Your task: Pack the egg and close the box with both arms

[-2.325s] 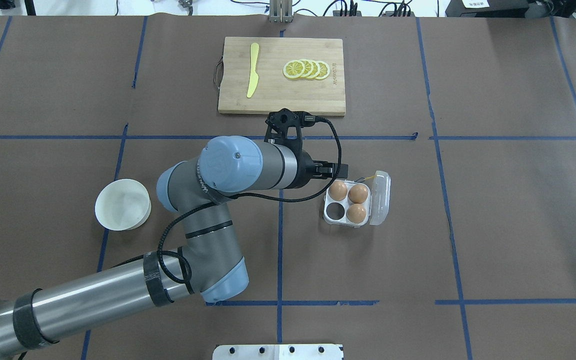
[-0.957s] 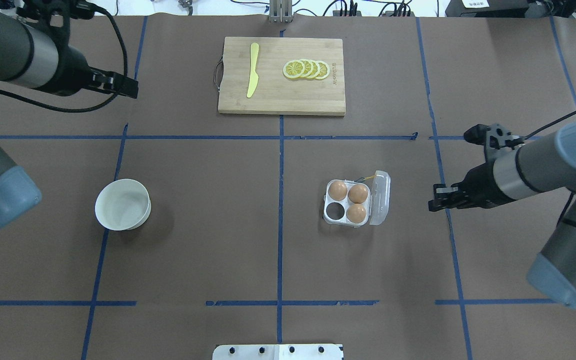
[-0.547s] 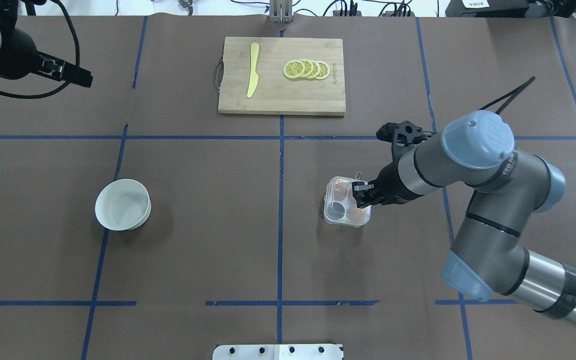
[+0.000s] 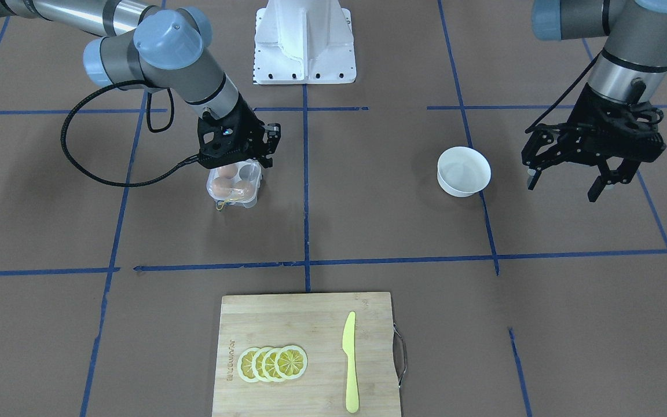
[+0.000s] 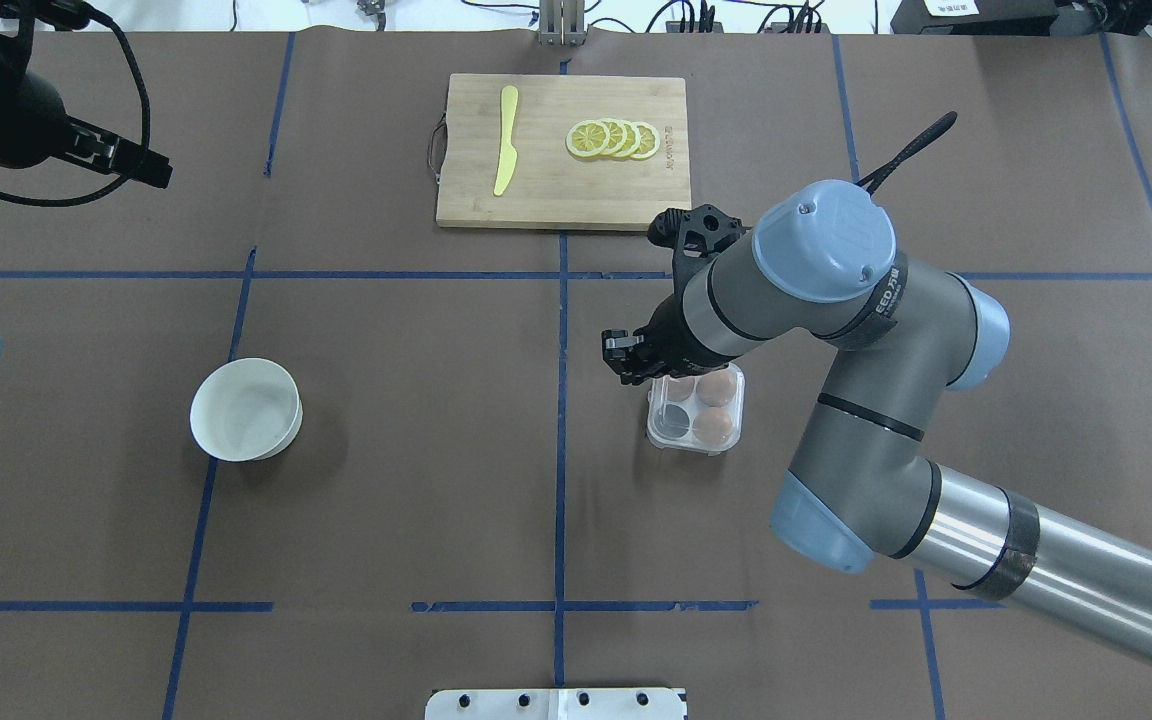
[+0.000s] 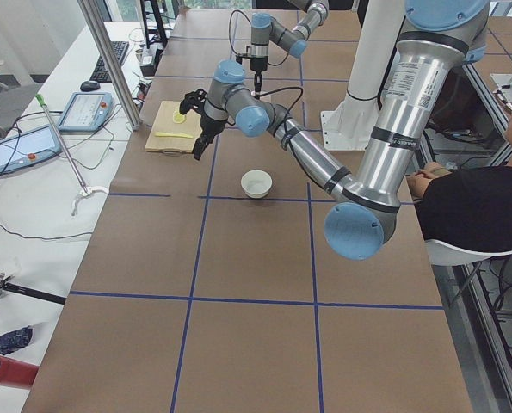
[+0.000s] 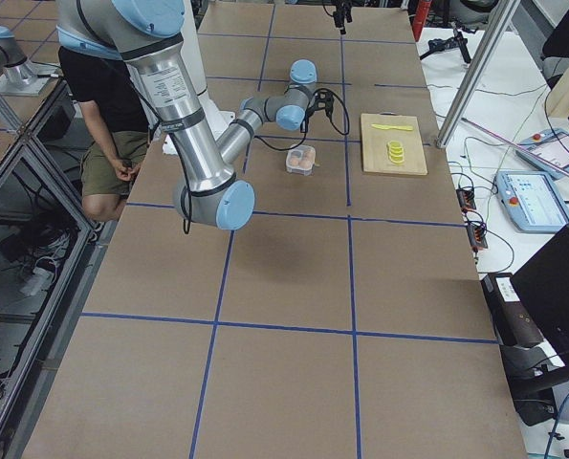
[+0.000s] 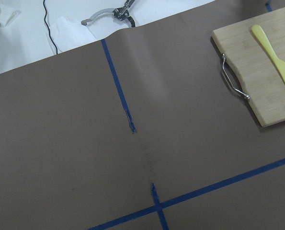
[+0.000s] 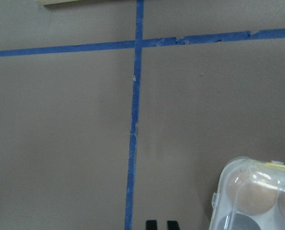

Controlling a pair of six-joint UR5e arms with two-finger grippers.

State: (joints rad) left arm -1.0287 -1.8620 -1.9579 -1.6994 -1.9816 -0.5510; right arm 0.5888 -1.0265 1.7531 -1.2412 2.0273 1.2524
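Observation:
The clear box (image 5: 696, 412) stands right of the table's middle with its lid down over three orange-brown eggs (image 5: 719, 388); one cell is empty. It also shows in the front view (image 4: 234, 184) with its yellow string (image 4: 223, 202), and in the right wrist view (image 9: 252, 196). My right gripper (image 5: 624, 358) is shut and empty, just above the box's far-left corner (image 4: 268, 153); its fingertips (image 9: 152, 224) sit close together. My left gripper (image 4: 565, 182) is open and empty, raised far to the left beyond the bowl, and shows at the overhead view's edge (image 5: 136, 165).
A white bowl (image 5: 244, 408) stands on the left side. A wooden cutting board (image 5: 564, 190) at the far middle carries a yellow knife (image 5: 506, 140) and lemon slices (image 5: 614, 138). Blue tape lines cross the brown table cover.
My left arm pulled away from the box to the far left. My right arm came in, the lid swung down over the eggs, and the right gripper moved on past the box's left side.

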